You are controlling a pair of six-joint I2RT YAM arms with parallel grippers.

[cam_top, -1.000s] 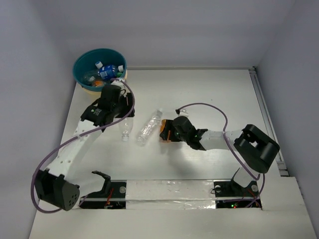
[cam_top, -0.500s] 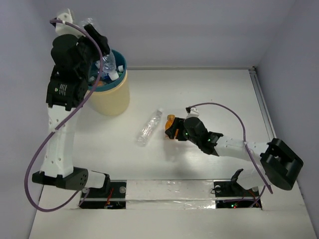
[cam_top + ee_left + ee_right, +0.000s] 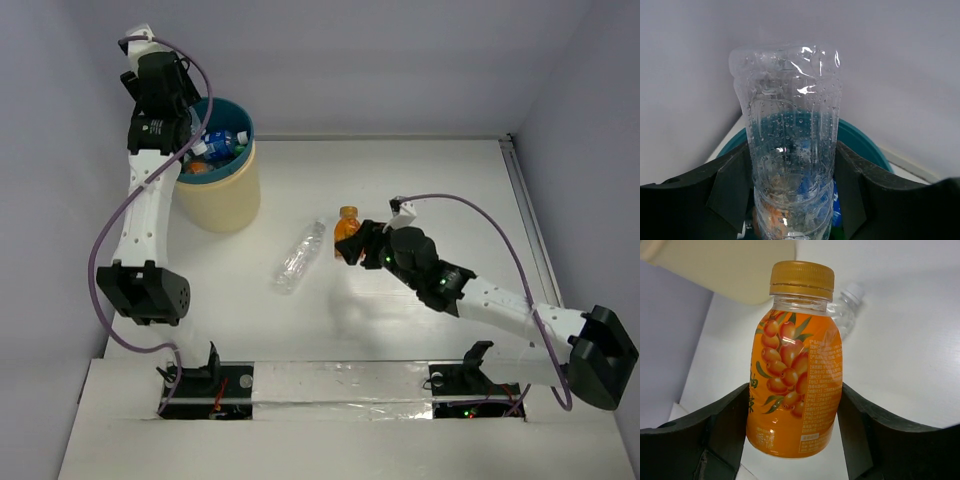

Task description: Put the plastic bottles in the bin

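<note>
My left gripper (image 3: 792, 182) is clamped on a clear bottle (image 3: 787, 125) just over the bin (image 3: 228, 205), and my right gripper (image 3: 794, 427) is clamped on an orange bottle (image 3: 796, 370) above the table (image 3: 440, 190), near another clear bottle lying flat (image 3: 298, 258).

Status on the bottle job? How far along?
Done: several bottles already lie in the bin. In hand: left pincer grips a clear bottle above the bin; right pincer grips the orange bottle. Left: drop both in, then fetch the loose bottle lying on the table.
</note>
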